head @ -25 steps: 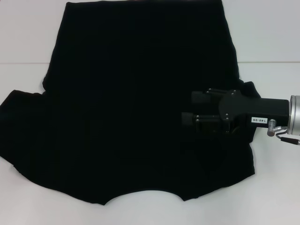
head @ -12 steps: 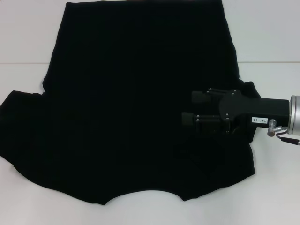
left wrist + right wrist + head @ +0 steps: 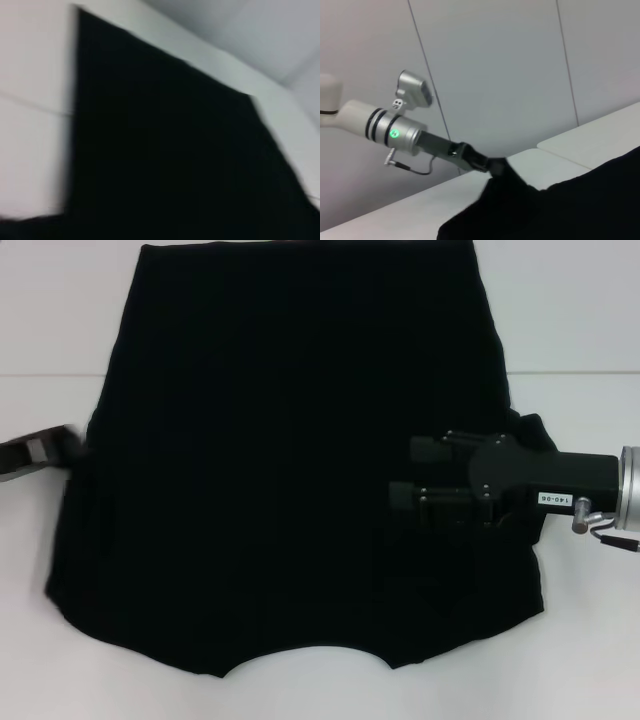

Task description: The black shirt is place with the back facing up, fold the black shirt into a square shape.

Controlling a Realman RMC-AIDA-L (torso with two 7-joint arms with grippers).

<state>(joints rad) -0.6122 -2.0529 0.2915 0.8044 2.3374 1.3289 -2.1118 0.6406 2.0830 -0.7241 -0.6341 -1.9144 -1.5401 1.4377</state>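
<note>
On the white table [image 3: 580, 320] your left gripper [image 3: 62, 445] pinches the black shirt [image 3: 300, 460] sleeve; your right gripper [image 3: 405, 475] looks spread open above it.

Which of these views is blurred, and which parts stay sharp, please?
Head view: the right gripper and the black shirt are sharp; the left gripper at the shirt's left edge is smeared. Left wrist view: the whole picture is soft, edges of the shirt smeared. Right wrist view: mostly sharp.

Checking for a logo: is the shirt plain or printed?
Plain black shirt, no print; head view shows best.
</note>
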